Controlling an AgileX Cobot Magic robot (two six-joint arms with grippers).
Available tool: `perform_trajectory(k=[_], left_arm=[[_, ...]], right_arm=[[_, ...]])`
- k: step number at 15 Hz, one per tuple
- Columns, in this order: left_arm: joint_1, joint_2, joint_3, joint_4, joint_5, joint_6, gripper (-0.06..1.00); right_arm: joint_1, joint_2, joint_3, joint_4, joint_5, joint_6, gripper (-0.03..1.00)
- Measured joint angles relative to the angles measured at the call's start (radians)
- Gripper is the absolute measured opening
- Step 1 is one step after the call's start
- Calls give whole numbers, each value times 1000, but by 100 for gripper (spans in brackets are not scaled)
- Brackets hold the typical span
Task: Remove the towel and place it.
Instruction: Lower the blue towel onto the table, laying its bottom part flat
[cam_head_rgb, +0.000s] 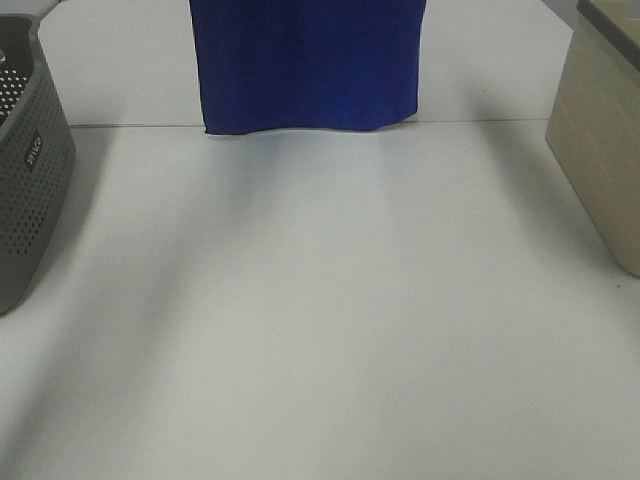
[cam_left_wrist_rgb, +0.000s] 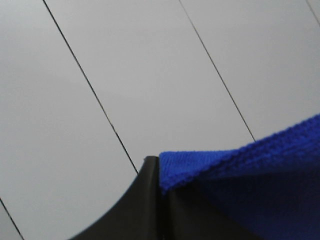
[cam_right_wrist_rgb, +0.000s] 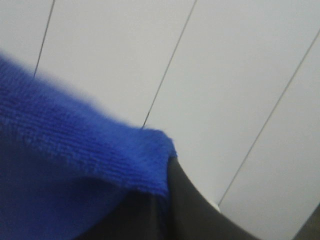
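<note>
Left gripper (cam_left_wrist_rgb: 158, 170) and right gripper (cam_right_wrist_rgb: 168, 186) each clamp just a towel (cam_head_rgb: 310, 65) corner; a jerk could free one.

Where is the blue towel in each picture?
Exterior high: the towel hangs at the top middle, between the grey basket and the beige bin.
Left wrist: a towel corner is pinched in the left gripper.
Right wrist: another corner is pinched in the right gripper.
Shared landmark: only the towel itself. Both wrist views also show white panels with thin dark seams.
</note>
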Motion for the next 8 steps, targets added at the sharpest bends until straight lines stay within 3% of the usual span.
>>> perform_trajectory(k=[1,2,3,4,5,7,8], left_arm=[[-8,-2,0,-12,49,1,0],[-32,-12,0,-50,182,22,0],[-90,-46,0,-199,516,151,0],[-109,-63,0,-282,671,222,0],[-116,-71,0,-317,750,249,0],[-127,-90,0,-389,1004,308,0],[-127,-91,0,-407,1068,323,0]], right_arm=[[0,-5,0,37,27,-24,1],[0,-19,0,160,100,-104,1],[0,-54,-2,429,307,-335,1],[0,-60,-5,532,426,-452,1],[0,-61,-5,586,480,-503,1],[0,-61,-5,768,645,-637,1],[0,-61,-5,831,723,-697,1]])
